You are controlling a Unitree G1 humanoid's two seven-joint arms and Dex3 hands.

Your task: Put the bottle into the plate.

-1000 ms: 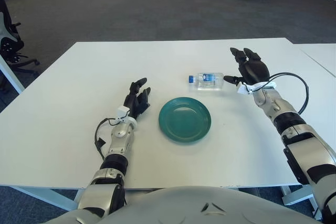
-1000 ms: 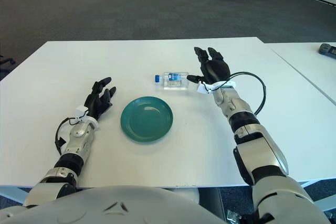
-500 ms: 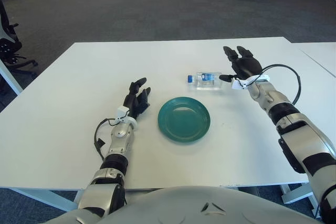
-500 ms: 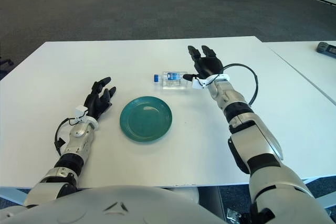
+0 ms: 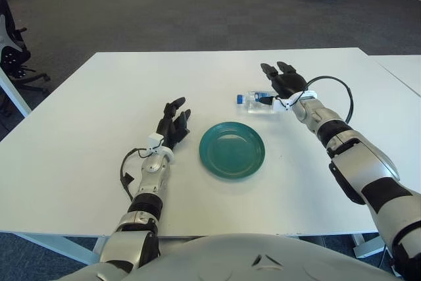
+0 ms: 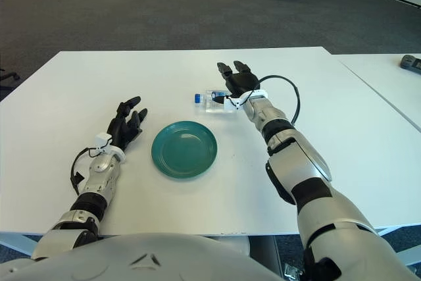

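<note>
Clear plastic bottle (image 5: 258,101) lies on its side on the table (image 5: 79,162), just beyond the green plate (image 5: 231,150). From the left eye, the right hand (image 5: 283,84), fingers spread, is over its base; it should close around the middle.

From the right eye, the left hand (image 6: 125,126) shows left of the plate, open.

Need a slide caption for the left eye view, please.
Right hand, fingers spread, over the lying water bottle beyond the green plate; left hand idle.
</note>
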